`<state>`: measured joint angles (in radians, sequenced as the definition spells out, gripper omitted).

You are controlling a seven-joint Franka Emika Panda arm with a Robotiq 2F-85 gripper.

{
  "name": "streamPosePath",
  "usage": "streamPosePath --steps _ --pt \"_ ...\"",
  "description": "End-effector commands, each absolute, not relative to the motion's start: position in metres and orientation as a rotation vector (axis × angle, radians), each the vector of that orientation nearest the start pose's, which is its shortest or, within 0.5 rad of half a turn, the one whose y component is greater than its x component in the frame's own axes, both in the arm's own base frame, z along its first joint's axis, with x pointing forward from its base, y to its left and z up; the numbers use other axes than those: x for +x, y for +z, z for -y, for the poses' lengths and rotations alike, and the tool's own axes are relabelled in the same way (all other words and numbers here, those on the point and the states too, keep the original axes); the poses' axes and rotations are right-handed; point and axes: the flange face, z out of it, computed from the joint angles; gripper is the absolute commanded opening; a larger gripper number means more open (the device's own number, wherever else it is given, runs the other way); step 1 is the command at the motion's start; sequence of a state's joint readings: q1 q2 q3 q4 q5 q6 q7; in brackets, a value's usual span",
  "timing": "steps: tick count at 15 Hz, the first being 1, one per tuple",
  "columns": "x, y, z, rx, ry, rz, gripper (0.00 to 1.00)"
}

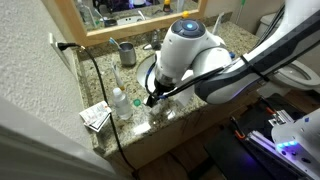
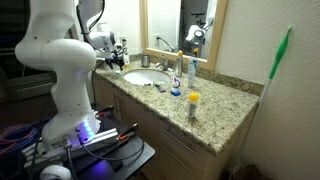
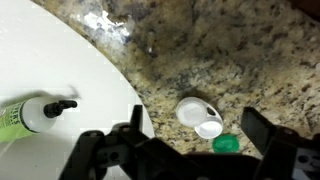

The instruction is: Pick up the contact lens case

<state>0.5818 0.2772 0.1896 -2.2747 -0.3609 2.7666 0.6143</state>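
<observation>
Approach step: tool (image 3: 193, 140) poised over the bench (image 3: 230, 50), fingers spread wide apart and holding nothing.
Items, largest first: granite bench beneath the tool. White sink (image 3: 60, 60), off to one finger's side, with a pump bottle (image 3: 30, 115) lying in it, well apart. Upright clear bottle (image 1: 120, 102) with a white cap, beside the tool in an exterior view. Contact lens case (image 3: 201, 116), white and low, on the bench just ahead of the tool and between the lines of its two fingers. Small green object (image 3: 228, 144), touching or just beside the case, nearer the far finger. Judged next move: lower straight down and close across the case. The green piece may get pinched along with it, and the sink rim crowds the other finger.
</observation>
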Motion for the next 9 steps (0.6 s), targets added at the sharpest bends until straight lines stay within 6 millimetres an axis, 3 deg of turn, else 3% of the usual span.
streamPosePath --steps 1,6,9 --pt "0.388 0.258 -0.397 -2.983 -0.380 0.708 1.00" --pt "0.388 0.258 -0.397 -2.982 -0.380 0.708 1.00" --pt "0.380 0.243 -0.395 -2.941 -0.478 0.754 1.00"
